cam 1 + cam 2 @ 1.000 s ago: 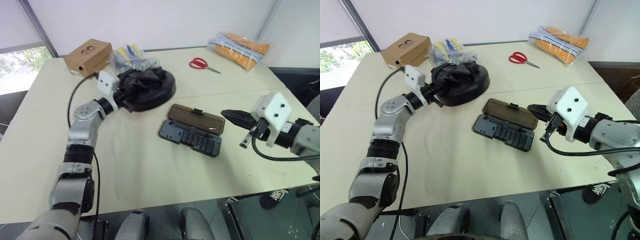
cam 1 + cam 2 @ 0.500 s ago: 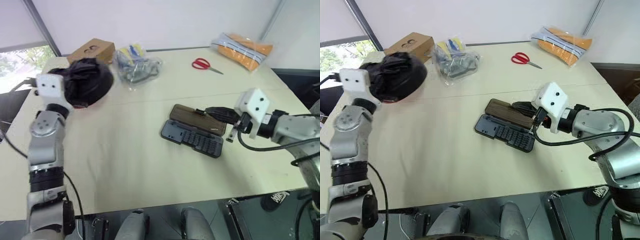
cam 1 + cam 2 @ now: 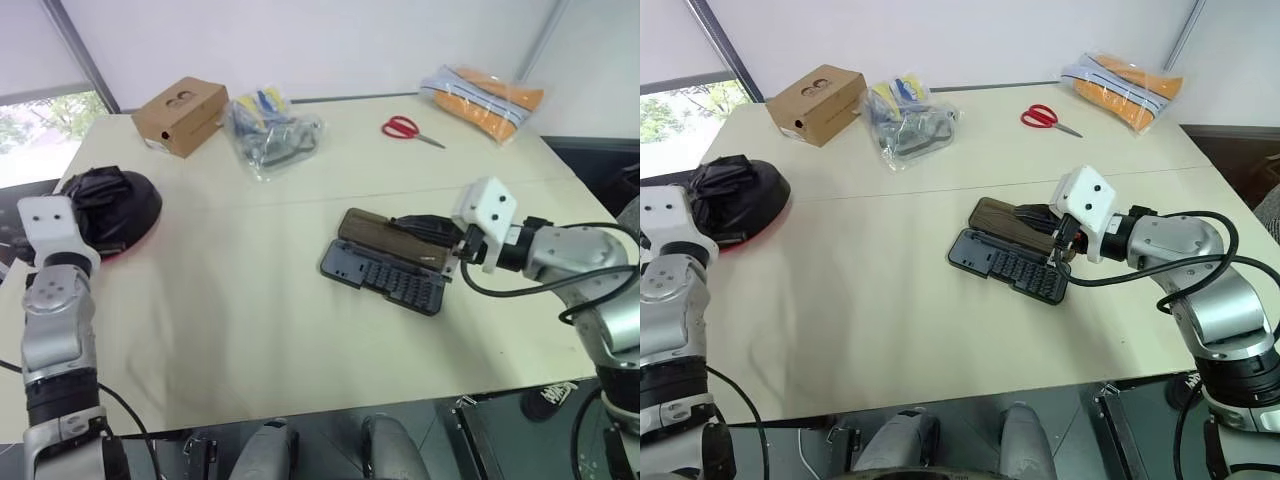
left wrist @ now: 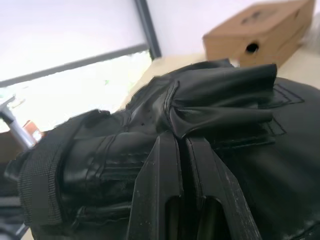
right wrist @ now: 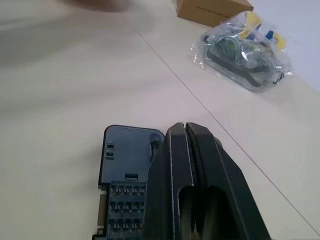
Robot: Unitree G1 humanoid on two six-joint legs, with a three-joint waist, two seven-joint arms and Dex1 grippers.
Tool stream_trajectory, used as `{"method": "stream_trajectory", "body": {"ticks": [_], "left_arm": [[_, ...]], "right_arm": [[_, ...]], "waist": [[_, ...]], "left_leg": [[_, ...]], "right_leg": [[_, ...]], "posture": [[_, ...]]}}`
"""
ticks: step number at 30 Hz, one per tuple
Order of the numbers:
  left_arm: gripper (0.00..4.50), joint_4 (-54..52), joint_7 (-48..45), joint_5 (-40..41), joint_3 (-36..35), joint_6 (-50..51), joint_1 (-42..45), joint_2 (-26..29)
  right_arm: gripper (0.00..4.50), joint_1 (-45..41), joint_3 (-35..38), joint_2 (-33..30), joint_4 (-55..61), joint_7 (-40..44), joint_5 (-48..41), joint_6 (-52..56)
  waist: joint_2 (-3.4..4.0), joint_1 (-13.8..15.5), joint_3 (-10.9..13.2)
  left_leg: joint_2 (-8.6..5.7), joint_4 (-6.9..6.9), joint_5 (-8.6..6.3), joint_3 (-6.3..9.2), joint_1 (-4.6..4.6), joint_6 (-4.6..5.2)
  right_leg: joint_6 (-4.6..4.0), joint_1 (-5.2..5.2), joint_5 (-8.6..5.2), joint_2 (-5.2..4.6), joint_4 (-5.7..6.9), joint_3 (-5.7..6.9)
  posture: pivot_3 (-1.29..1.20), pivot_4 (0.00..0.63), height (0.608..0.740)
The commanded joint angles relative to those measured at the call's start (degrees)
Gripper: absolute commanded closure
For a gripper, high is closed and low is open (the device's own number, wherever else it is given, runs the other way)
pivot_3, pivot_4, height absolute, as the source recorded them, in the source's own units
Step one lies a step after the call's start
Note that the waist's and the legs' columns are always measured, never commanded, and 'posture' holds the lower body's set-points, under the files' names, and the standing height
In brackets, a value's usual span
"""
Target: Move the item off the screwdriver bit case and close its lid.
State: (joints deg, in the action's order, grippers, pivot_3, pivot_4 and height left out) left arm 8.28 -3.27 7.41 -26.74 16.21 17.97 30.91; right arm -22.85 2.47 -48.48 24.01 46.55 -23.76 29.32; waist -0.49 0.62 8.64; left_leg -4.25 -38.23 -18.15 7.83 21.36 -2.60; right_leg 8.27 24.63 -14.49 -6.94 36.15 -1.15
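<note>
Table edge [image 3: 60, 330] apparently cuts off padded disc [image 3: 112, 208].

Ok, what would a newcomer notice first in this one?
The left gripper, pinching the strap of a round black padded disc at the table's left edge. Then the open bit case mid-table, its brown lid laid flat, with the shut right gripper over the lid.

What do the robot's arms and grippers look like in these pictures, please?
Both arms are jointed silver-grey metal segments with black bands. Each wrist carries a white boxy camera housing, with a black cable looping along the forearm. The left gripper and right gripper each have two flat, tapered black fingers.
</note>
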Motion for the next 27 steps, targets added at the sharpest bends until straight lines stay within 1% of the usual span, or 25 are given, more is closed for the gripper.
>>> {"method": "stream_trajectory", "body": {"ticks": [1,7,9,12,13,15,19,27], "left_arm": [[4.47,2.0,1.1,-1.6,-1.4,-3.2,-0.7,2.2],[4.47,9.2,1.0,-0.6,-1.4,-5.7,-0.4,1.6],[4.47,10.1,0.8,-0.5,-1.1,-6.9,-0.5,1.4],[3.49,10.7,0.7,-0.3,-0.7,-7.5,-0.4,1.5],[3.04,10.6,0.6,-0.1,-0.6,-7.8,-0.4,1.4],[1.92,10.1,0.5,0.0,-0.5,-8.4,-0.5,1.2],[0.02,7.9,-0.1,1.4,-0.9,-9.0,-0.2,0.4],[0.02,-1.7,-8.2,9.4,1.9,-5.4,0.2,-3.3]], "right_arm": [[4.50,0.8,2.3,-0.3,2.6,-0.3,-0.1,-0.4],[4.50,2.7,3.8,-0.7,4.5,-1.2,-0.1,0.5],[4.50,3.0,4.2,-0.8,4.9,-1.3,-0.1,0.7],[4.50,3.5,4.8,-0.9,5.3,-1.5,-0.2,1.1],[4.50,3.6,4.9,-0.9,5.5,-1.6,-0.3,1.3],[4.50,3.9,5.0,-0.8,5.8,-1.6,-0.3,1.5],[4.50,3.8,4.8,-0.6,5.8,-1.7,-0.2,1.8],[4.50,3.3,4.2,-0.5,5.4,-1.5,-0.1,2.0]], "waist": [[0.00,0.0,0.0],[0.00,0.0,0.0],[-0.01,0.1,0.0],[-0.01,0.0,0.0],[-0.01,0.1,0.0],[0.00,0.1,0.0],[-0.01,0.1,0.0],[-0.01,0.1,0.0]], "left_leg": [[0.00,0.00,0.00,0.00,0.00,0.00],[0.00,0.00,0.00,-0.01,0.00,0.00],[0.00,0.00,0.00,-0.01,0.00,0.00],[0.00,0.00,0.00,-0.01,-0.01,0.00],[0.00,0.00,0.00,-0.01,-0.01,0.00],[-0.01,0.00,0.00,-0.02,-0.01,0.00],[-0.01,0.00,0.00,-0.02,-0.01,0.00],[-0.01,-0.01,0.00,-0.02,0.00,0.00]], "right_leg": [[0.00,0.00,0.00,0.00,0.00,0.00],[0.00,0.00,0.00,-0.01,0.00,-0.01],[0.00,0.00,0.00,-0.01,0.00,-0.01],[-0.01,0.00,0.00,-0.02,0.01,-0.01],[-0.01,0.00,0.00,-0.02,0.01,-0.01],[-0.01,0.00,0.00,-0.04,0.01,-0.01],[-0.01,-0.01,0.00,-0.05,0.01,0.00],[-0.01,-0.01,0.01,-0.07,0.01,0.00]], "posture": [[0.00,0.150,0.740],[0.00,0.150,0.740],[0.00,0.150,0.740],[0.00,0.150,0.740],[0.00,0.150,0.740],[0.00,0.150,0.740],[0.00,0.150,0.740],[0.00,0.150,0.740]]}}
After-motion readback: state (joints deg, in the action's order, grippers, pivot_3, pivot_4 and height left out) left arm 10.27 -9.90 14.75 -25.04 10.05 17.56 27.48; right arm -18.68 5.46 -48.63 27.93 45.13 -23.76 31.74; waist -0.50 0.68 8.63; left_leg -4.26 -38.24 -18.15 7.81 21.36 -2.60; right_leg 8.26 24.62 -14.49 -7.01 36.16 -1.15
